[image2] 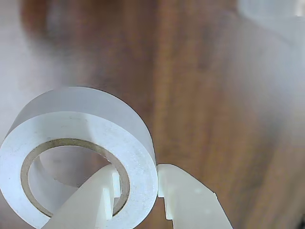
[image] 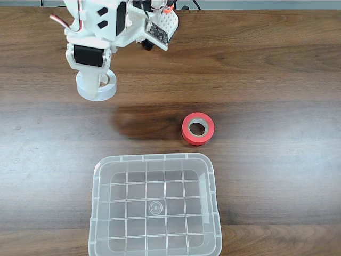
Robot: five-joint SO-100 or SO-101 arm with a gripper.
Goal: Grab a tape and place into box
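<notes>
1. In the fixed view a white robot arm [image: 114, 26] reaches in from the top left corner over a dark brown wooden table [image: 277, 80].
2. The pincer [image: 98, 85] at the arm's end points toward the lower edge of that view and is pinching a white roll of tape [image: 106, 88].
3. In the wrist view the pincer [image2: 138, 200] comes up from the bottom edge. One white finger [image2: 93, 202] sits inside the ring of the tape [image2: 81, 129], and the other finger [image2: 190, 200] presses on the outside, so the roll's wall is clamped between them.
4. The tape's pale brown inner core shows as a thin ring around the inner finger. The roll hangs clear above the table.
5. A red roll of tape [image: 198, 128] lies on the table, below and to the right of the pincer in the fixed view, well apart from it.
6. The box [image: 101, 213], a clear plastic bin with a grid-patterned bottom, sits farther below the pincer at the lower edge of the fixed view, just below the red roll.
</notes>
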